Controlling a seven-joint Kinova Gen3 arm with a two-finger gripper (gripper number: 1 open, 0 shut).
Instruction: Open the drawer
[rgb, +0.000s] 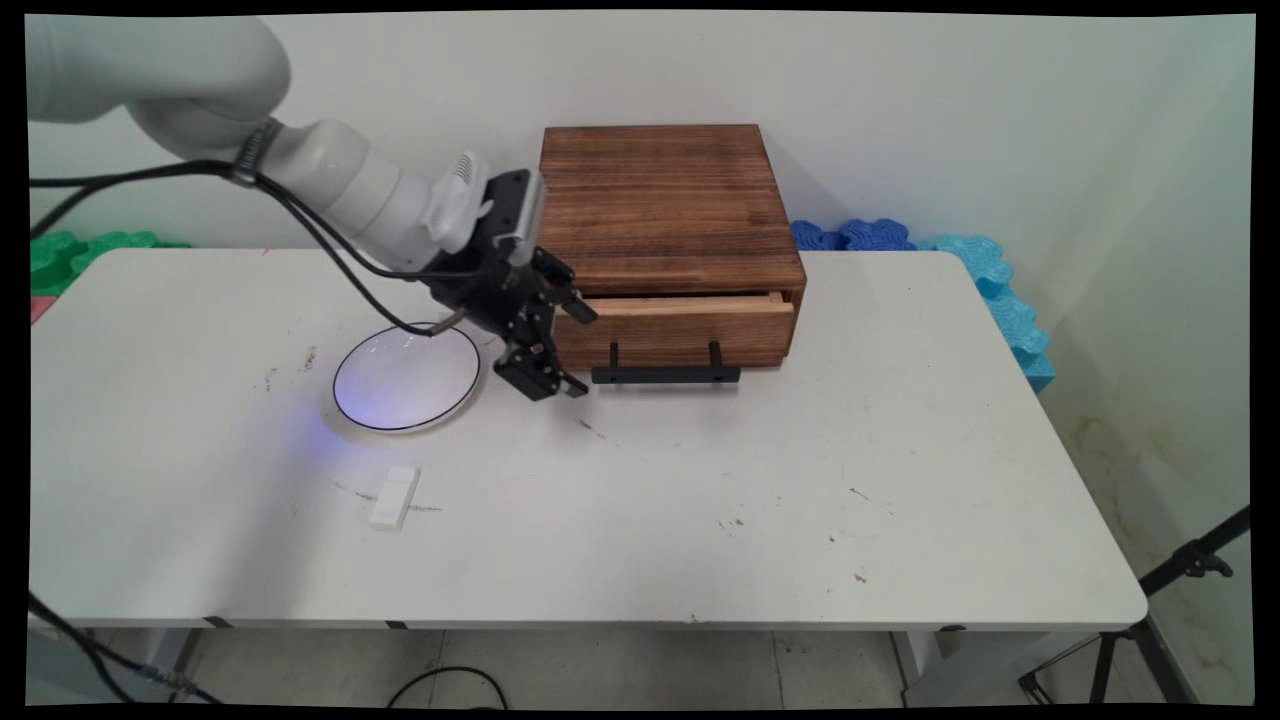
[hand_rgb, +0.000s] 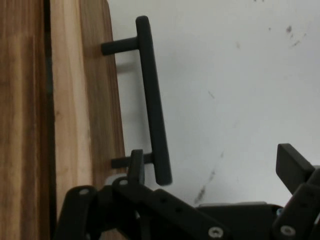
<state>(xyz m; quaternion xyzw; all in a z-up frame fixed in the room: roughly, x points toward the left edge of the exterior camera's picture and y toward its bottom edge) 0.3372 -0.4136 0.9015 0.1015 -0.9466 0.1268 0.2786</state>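
Beside the wooden drawer box (rgb: 668, 235), the black gripper (rgb: 563, 345) holds its fingers (hand_rgb: 136, 167) spread at the handle's (rgb: 665, 374) left end. Likely risk: one finger striking the drawer front (rgb: 680, 330).

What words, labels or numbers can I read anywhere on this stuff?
None can be read in either view.
The wooden drawer box, its black handle, the plate and the small white block carry no lettering.
The arm and gripper show no readable mark.
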